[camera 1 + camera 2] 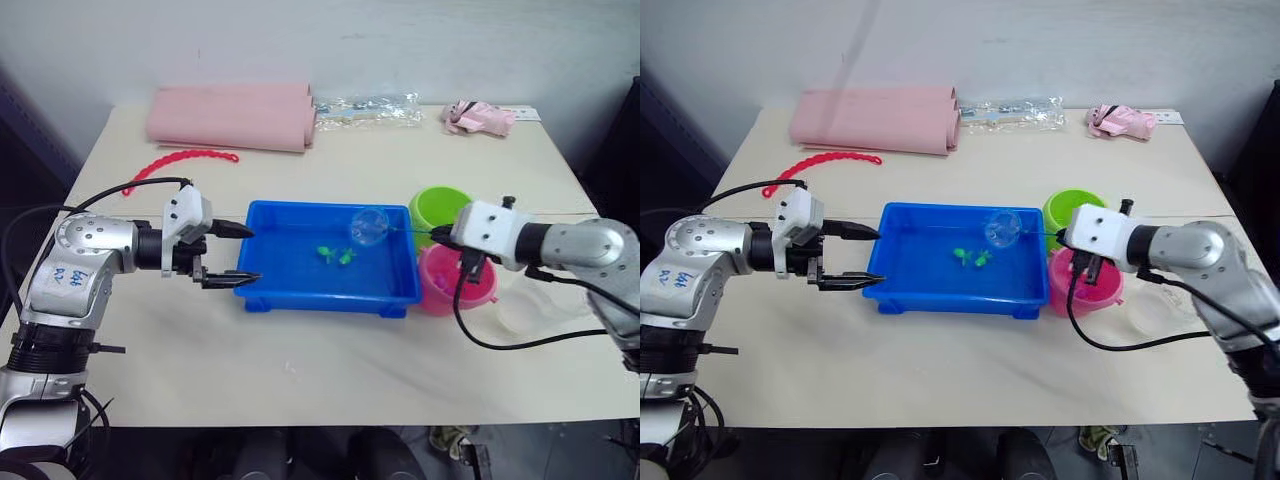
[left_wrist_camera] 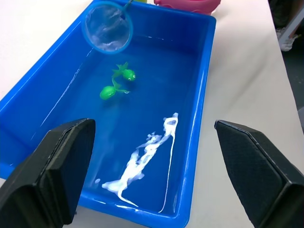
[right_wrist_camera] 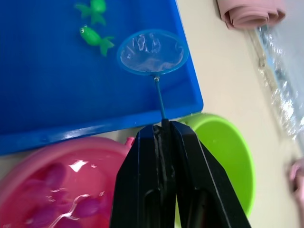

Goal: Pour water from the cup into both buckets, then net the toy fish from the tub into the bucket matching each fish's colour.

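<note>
Pink rolled cloth [image 1: 232,117] (far edge), red beaded chain [image 1: 180,160] nearby.

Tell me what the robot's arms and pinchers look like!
Both arms are shiny silver metal with white blocks at the wrists and looping black cables. The left gripper and right gripper have black pointed jaws. A white label with blue handwriting sits on the left arm.

The table [image 1: 330,380] is seen from above and in front by both eye views, set side by side on the head and tilted downward, so nearly the same scene is shared; the tub [image 2: 202,85] is viewed closely and obliquely along the left jaws by the left wrist view; the tub's corner and both buckets are looked down upon from very near by the right wrist view.
</note>
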